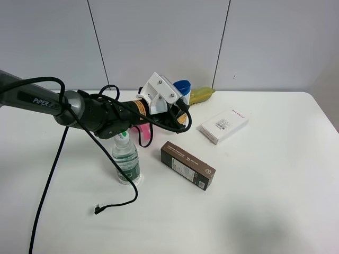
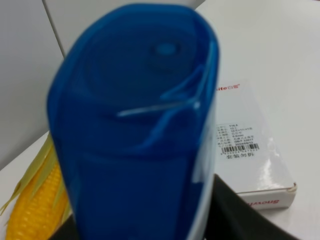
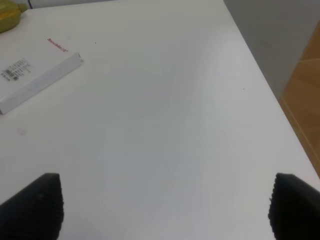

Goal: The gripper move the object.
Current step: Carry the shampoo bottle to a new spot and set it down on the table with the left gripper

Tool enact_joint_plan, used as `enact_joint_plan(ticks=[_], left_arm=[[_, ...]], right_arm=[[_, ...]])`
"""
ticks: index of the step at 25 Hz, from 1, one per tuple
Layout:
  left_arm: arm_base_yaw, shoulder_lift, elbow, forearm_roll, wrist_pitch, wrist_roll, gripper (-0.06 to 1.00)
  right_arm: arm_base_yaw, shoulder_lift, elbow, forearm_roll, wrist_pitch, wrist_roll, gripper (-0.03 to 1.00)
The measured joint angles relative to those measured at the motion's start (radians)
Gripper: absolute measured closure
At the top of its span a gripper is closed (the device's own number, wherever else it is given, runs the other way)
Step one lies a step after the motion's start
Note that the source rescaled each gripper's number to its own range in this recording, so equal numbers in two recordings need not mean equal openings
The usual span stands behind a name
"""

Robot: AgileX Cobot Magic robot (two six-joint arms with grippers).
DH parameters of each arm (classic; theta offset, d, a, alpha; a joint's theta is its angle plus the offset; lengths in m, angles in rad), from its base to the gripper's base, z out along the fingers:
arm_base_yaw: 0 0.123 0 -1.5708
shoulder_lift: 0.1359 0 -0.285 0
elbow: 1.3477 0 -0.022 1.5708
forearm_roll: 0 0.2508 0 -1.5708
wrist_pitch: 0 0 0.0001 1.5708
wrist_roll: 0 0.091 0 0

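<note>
The shampoo bottle's blue cap (image 1: 183, 86) shows behind the white bracket of my left arm, at the back middle of the table; its white body is partly hidden. In the left wrist view the blue cap (image 2: 135, 125) fills the frame, with a black finger (image 2: 245, 215) against its side. My left gripper (image 1: 181, 112) is shut on the bottle. My right gripper (image 3: 165, 210) is open and empty over bare table near the right edge; it is out of the exterior view.
A white box (image 1: 224, 126) lies right of the bottle. A corn cob (image 1: 202, 95) lies behind it. A brown box (image 1: 188, 165) lies mid-table. A clear water bottle (image 1: 126, 159) stands under the left arm, by a pink item (image 1: 144, 135). A loose black cable (image 1: 114, 203) trails front left.
</note>
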Motion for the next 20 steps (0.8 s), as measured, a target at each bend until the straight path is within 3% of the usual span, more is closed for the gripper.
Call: enact_joint_plan(ticks=[8, 14, 20], left_arm=[[0.0, 0.0, 0.0, 0.008, 0.001, -0.003, 0.94], [0.0, -0.007, 0.0, 0.023, 0.063, -0.109, 0.94], [0.0, -0.02, 0.001, 0.035, 0.095, -0.128, 0.94]], right_arm=[[0.0, 0.0, 0.0, 0.0, 0.0, 0.0, -0.03], [0.0, 0.0, 0.0, 0.0, 0.0, 0.0, -0.03], [0.0, 0.0, 0.0, 0.0, 0.0, 0.0, -0.03]])
